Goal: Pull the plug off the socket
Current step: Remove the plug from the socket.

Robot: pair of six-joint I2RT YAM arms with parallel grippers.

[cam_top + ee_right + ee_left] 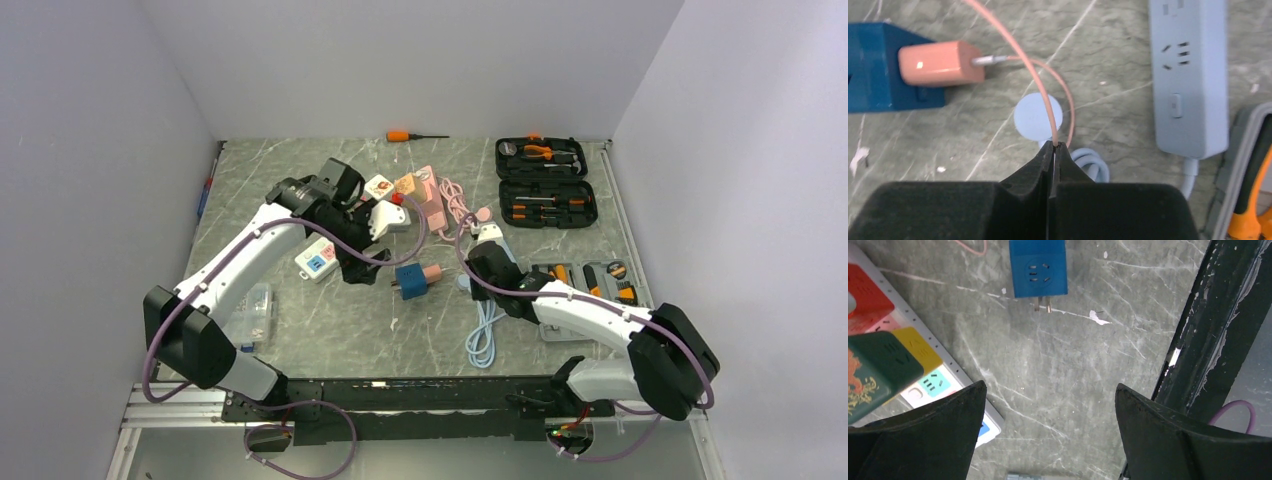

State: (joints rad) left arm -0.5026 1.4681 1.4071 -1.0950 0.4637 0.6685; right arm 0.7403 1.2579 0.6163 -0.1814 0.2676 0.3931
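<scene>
A pink plug (940, 63) sits in a blue cube socket (878, 67) lying on the marble table; both show mid-table in the top view, the plug (432, 273) right of the cube (410, 281). A thin pink cable (1048, 107) loops from the plug. My right gripper (1053, 146) is shut on this cable, right of the plug (470, 268). My left gripper (1050, 400) is open and empty, above bare table left of the cube (358, 268). In the left wrist view the cube (1038, 267) shows its prongs, and the plug is hidden.
A light blue power strip (1188, 80) and its round plug (1038, 116) lie by my right gripper. A white strip with coloured adapters (923, 375) lies by my left finger. An open tool case (545, 185), an orange screwdriver (410, 135) and a clear box (250, 315) lie around.
</scene>
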